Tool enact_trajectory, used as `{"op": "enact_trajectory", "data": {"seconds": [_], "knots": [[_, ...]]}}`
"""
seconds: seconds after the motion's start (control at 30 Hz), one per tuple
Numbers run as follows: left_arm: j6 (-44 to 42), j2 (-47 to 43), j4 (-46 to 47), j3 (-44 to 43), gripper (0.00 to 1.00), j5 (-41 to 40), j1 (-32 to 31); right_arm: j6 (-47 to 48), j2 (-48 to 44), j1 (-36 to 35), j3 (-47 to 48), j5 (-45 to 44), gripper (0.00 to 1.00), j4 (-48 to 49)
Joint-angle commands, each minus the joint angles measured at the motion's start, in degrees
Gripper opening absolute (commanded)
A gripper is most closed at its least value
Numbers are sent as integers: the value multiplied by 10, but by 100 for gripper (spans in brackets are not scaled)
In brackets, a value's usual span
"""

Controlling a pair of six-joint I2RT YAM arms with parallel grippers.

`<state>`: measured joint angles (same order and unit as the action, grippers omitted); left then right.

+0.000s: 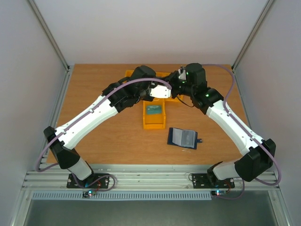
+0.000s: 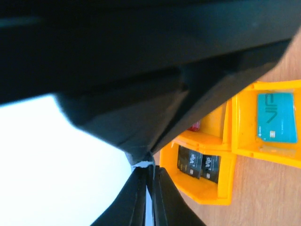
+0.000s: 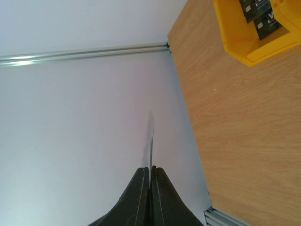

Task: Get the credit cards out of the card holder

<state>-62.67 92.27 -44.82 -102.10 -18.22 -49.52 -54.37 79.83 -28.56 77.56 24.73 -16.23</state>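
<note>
The card holder (image 1: 182, 137) lies open on the table, pale inside facing up, well clear of both arms. Above the back of the yellow bins, a white-looking credit card (image 1: 161, 91) hangs between the two grippers. My right gripper (image 1: 175, 87) is shut on it; the right wrist view shows that gripper (image 3: 151, 168) pinching the card edge-on (image 3: 151, 141). My left gripper (image 1: 149, 90) meets the card from the other side, and its fingers (image 2: 149, 170) are closed around a thin pale sliver (image 2: 142, 164). A teal VIP card (image 2: 277, 117) lies in one bin and two dark VIP cards (image 2: 197, 162) in another.
Yellow bins (image 1: 154, 123) stand at the table's middle and back, under the raised grippers. The right arm's dark body (image 2: 141, 70) fills the top of the left wrist view. Side walls and metal rails (image 1: 51, 42) enclose the table.
</note>
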Motion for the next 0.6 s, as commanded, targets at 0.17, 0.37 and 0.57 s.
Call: {"op": "enact_trajectory", "data": {"seconds": [0.17,0.37,0.57], "knots": [[-6,-1,49,16,0,-24,11,-2,-21,0,2,7,2,32],[4,-7,11,26,0,9,35,49,-31,25,3,-5,54,-11],[-7,3,7,62,0,68,97,184,-62,83,37,-53,85,-147]]}}
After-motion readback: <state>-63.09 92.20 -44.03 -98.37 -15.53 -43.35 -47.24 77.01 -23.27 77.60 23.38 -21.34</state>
